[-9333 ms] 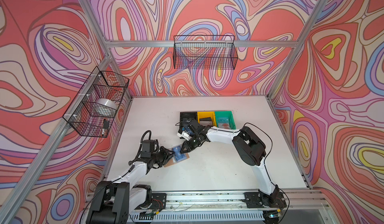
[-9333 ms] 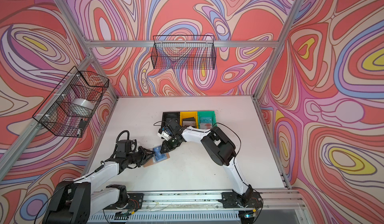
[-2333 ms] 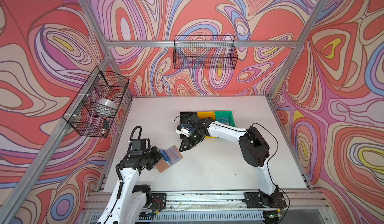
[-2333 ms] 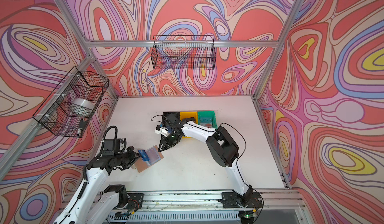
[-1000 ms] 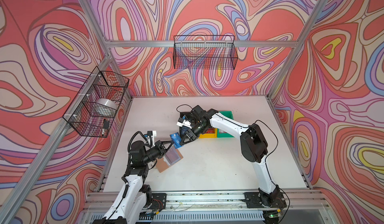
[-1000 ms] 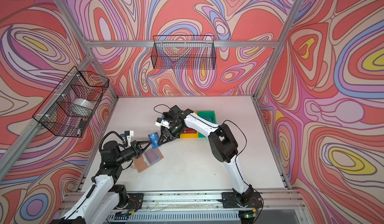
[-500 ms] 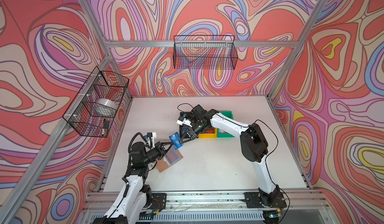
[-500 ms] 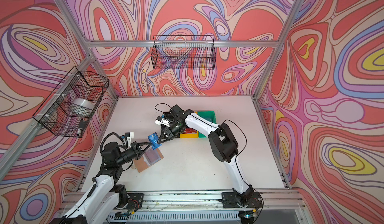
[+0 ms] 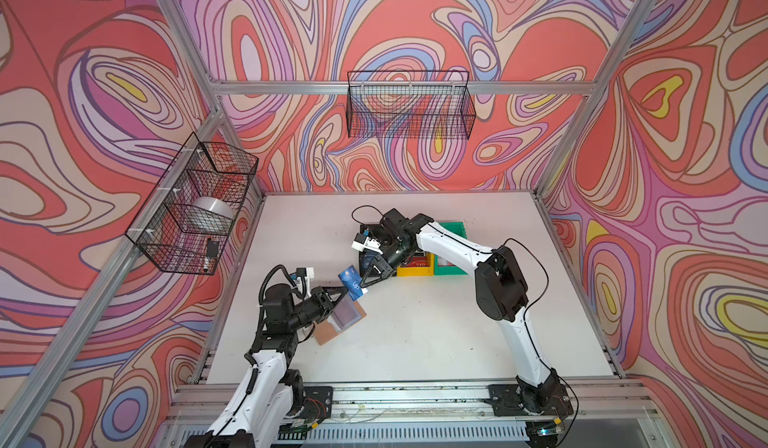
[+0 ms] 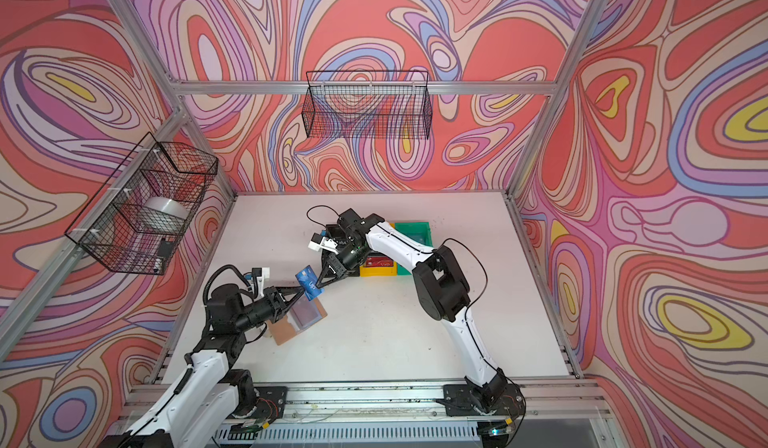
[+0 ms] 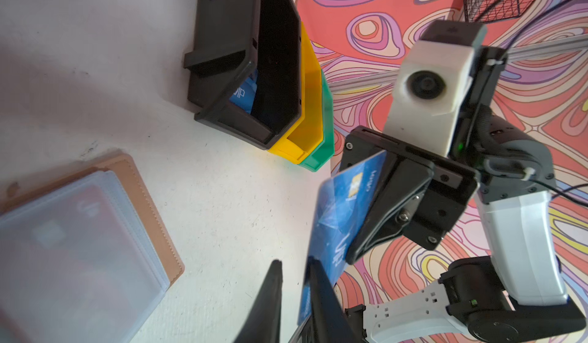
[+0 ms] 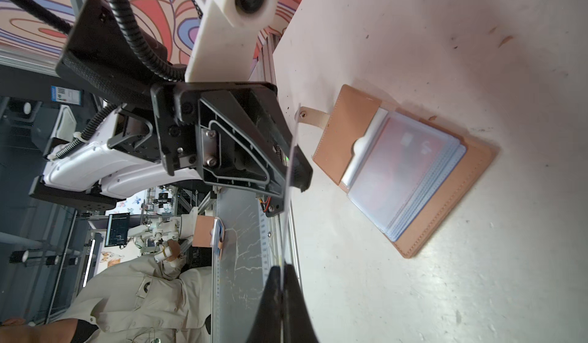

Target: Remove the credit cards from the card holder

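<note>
White tabletop [image 9: 415,342], left arm [image 9: 266,367] and right arm [image 9: 453,246] reaching inward.
Right gripper [image 9: 363,286] pinches blue card [image 9: 351,281]; left gripper [image 9: 342,289] slightly parted around it.

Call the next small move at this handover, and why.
Probably the right arm should draw the blue card straight out of the left gripper and toward the black bin. The right gripper has its jaws shut on the card's edge. The left jaws stand parted, with a gap beside the card, and the black bin already holds another blue card.
</note>
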{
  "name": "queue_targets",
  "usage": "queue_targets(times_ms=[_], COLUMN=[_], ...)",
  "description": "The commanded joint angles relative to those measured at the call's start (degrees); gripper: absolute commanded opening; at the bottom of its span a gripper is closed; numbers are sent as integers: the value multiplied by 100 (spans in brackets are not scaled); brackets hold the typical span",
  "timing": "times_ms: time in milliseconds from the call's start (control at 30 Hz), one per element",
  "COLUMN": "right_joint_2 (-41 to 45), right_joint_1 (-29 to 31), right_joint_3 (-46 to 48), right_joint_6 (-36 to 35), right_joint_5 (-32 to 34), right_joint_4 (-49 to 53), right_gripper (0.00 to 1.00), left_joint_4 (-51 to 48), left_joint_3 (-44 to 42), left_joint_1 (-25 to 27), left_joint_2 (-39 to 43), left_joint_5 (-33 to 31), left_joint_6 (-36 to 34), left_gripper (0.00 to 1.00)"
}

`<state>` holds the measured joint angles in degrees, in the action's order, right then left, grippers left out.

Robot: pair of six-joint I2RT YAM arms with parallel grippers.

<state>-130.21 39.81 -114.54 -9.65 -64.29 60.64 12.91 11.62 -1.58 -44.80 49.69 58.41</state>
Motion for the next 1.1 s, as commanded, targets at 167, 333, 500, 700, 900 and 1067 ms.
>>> queue_targets(times_ms=[167, 333, 500, 700, 900, 1067], right_joint_2=[91, 300, 278, 133, -191, -294], right_joint_1=[-193, -193, -194, -193, -184, -160], right_joint_3=[-811, -944, -1209, -1474, -1739, -1741], right_joint_6=[-977, -1453, -1957, -2298, -2712, -2875], right_joint_5=[1833, 3288, 4355, 5028, 5343, 5495], right_joint_4=[1050, 860, 834, 822, 982, 1011], right_gripper=[0, 0, 0, 0, 0, 0], left_joint_4=[-1163, -1854, -1878, -1896, -1876, -1753], left_joint_3=[208, 385, 414, 431, 394, 377], left_joint_1=[18, 18, 9, 16, 13, 18], left_joint_2=[234, 90, -88, -149, -273, -404], left_joint_5=[-355, -665, -702, -707, -742, -725], left_joint_6=[-404, -649, -678, -735, -788, -814], left_gripper=[35, 34, 33, 33, 32, 32])
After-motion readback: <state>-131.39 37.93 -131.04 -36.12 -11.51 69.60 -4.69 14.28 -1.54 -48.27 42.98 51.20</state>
